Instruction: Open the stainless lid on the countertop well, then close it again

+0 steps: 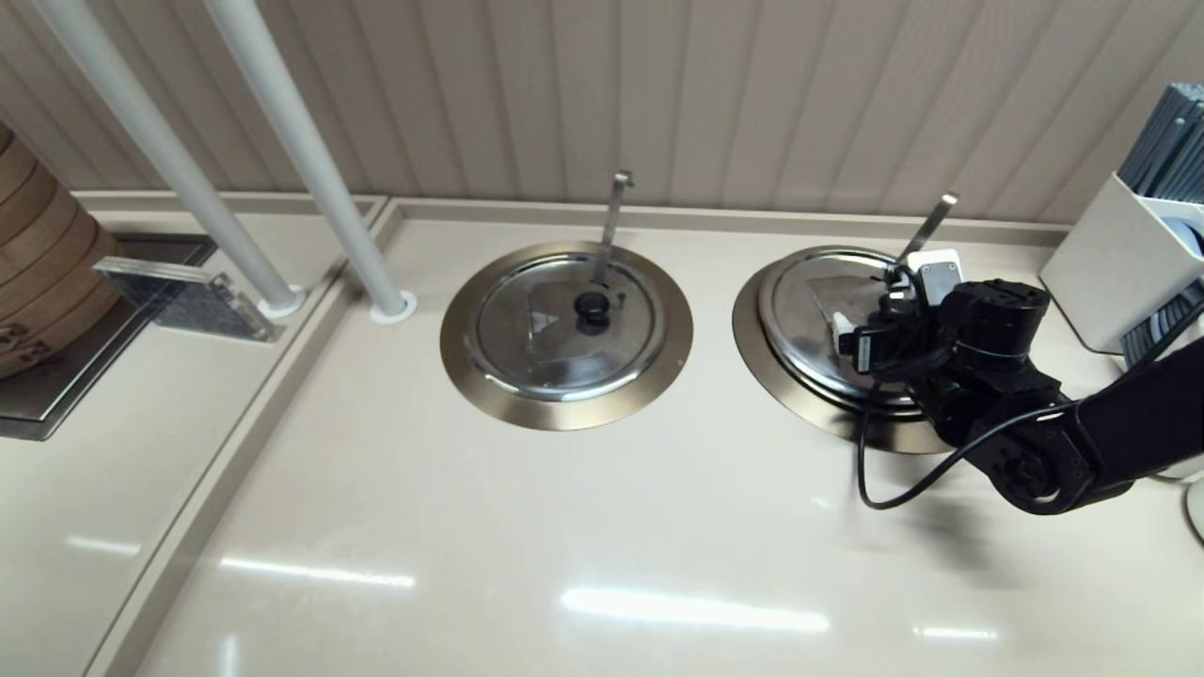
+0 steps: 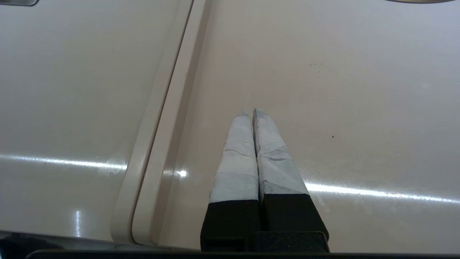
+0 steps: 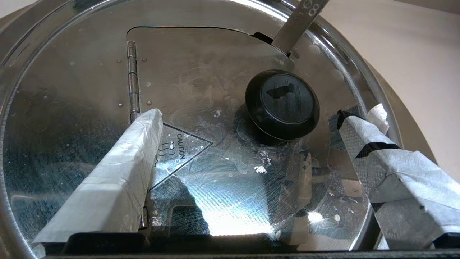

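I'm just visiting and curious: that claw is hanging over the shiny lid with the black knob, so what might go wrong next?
Three risks, as I judge them:
1. The right claw is open, with the knob off-centre between its fingers, nearer one finger; closing now might pinch it badly and slip.
2. The utensil handle leans through the lid's notch beside the knob; a finger could bump it.
3. The lid bears a steam caution mark, so the well may vent heat.

Bright overhead light; streaked glare seen on countertop [image 1: 602, 527]; stainless lid [image 3: 201, 201] mirror-glared; soft shadow cast under right arm.
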